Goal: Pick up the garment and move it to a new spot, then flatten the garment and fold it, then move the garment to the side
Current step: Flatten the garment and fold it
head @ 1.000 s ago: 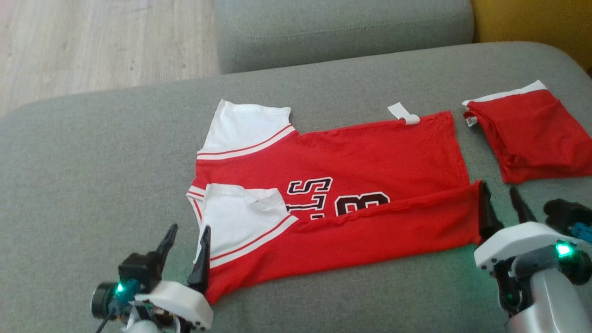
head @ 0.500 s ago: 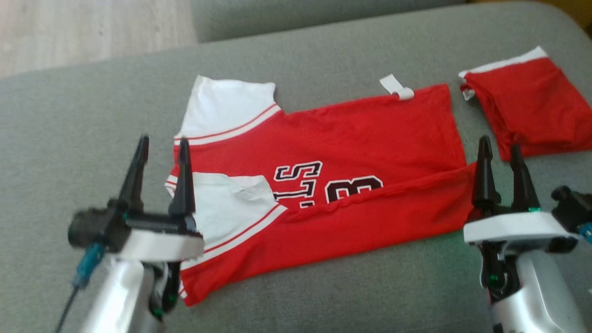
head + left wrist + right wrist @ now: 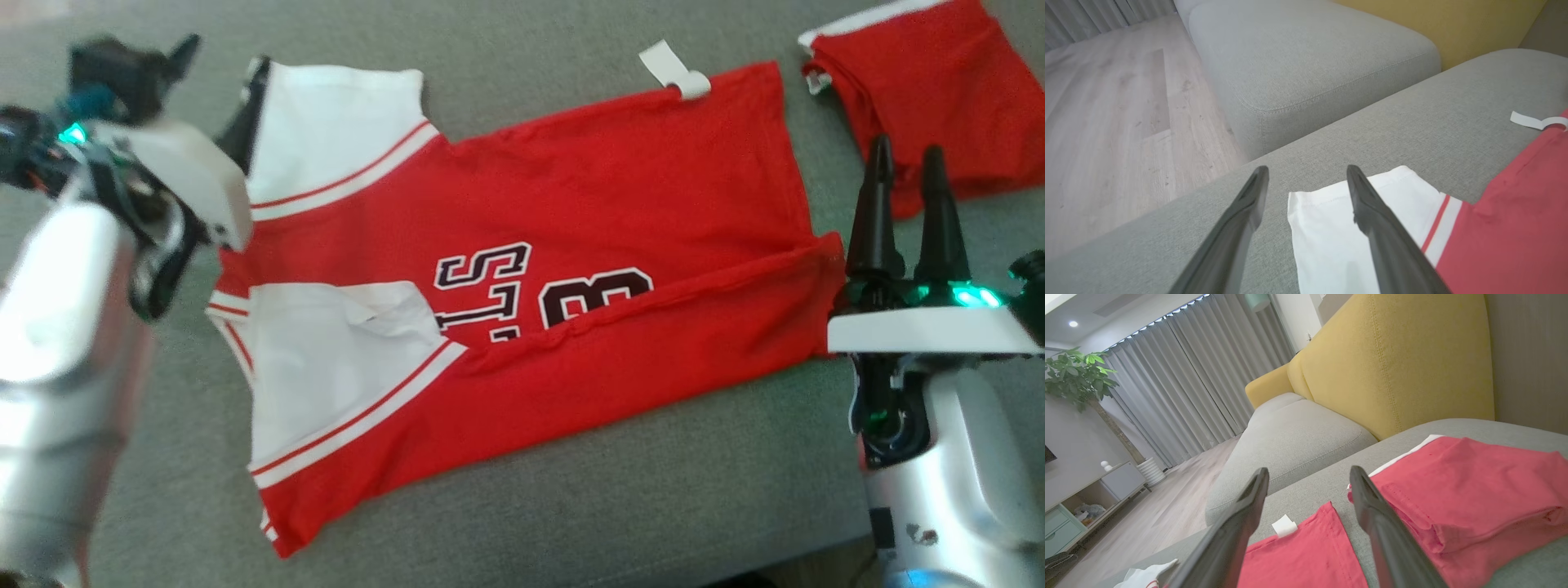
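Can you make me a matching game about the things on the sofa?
1. red-and-white fabric jersey with black letters
2. small folded red cloth garment
3. small curled white tag
4. left tool

A. open wide, holding nothing
B. lying farthest right
C. spread out, near edge folded over
D. sticking out from the jersey's far edge

Pairs: 1-C, 2-B, 3-D, 4-A
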`<state>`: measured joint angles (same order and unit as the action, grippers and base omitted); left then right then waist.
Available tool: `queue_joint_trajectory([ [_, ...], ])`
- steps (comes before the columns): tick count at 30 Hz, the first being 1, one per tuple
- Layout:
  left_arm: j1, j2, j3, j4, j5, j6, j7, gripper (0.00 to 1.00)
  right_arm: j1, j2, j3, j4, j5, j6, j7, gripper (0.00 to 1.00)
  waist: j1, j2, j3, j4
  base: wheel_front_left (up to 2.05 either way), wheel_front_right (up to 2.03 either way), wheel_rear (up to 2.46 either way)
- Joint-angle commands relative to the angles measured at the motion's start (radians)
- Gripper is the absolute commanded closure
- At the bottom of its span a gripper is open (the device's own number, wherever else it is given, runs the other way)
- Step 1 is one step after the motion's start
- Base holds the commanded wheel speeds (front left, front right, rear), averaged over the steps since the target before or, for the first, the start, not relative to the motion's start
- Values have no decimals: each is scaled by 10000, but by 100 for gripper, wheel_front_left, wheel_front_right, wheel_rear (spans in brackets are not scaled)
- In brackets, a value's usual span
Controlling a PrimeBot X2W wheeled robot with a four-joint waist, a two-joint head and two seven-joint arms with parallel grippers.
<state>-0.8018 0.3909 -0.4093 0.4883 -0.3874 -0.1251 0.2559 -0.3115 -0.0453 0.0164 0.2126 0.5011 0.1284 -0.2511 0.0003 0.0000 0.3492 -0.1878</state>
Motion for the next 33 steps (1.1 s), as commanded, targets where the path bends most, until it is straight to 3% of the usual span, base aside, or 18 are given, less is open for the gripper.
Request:
queue_joint_trajectory([
  [1, -687, 538, 113, -172, -376, -46, 122, 0, -282, -49, 270, -441, 132, 23, -105, 0, -3, 0, 392, -343, 0, 0, 0],
  [11, -2412, 1914, -1751, 1548, -2202, -53, 1752, 0, -542, -49, 668, -896, 993, 23, -106, 0, -3, 0, 1149, -1004, 0, 0, 0],
  [26, -2879, 2201, -2857, 2507, -3570, -55, 2401, 0, -494, -49, 643, -931, 1039, 23, -106, 0, -3, 0, 1367, -1209, 0, 0, 0],
  [27, -2875, 2175, -2907, 2558, -3711, -55, 2521, 4, -504, -49, 631, -922, 1032, 23, -106, 0, -3, 0, 1367, -1205, 0, 0, 0],
  [28, -2858, 2127, -2935, 2575, -3895, -55, 2630, 58, -510, -49, 616, -912, 1023, 23, -106, 0, -3, 0, 1357, -1197, 0, 0, 0],
  [29, -2819, 2052, -2952, 2536, -4128, -55, 2705, 100, -511, -49, 593, -897, 1007, 23, -106, 0, -3, 0, 1327, -1179, 0, 0, 0],
  [33, -2663, 1838, -2979, 2304, -4779, -55, 2477, 100, -525, -49, 506, -741, 808, 23, -106, 0, -3, 0, 1067, -990, 0, 0, 0],
])
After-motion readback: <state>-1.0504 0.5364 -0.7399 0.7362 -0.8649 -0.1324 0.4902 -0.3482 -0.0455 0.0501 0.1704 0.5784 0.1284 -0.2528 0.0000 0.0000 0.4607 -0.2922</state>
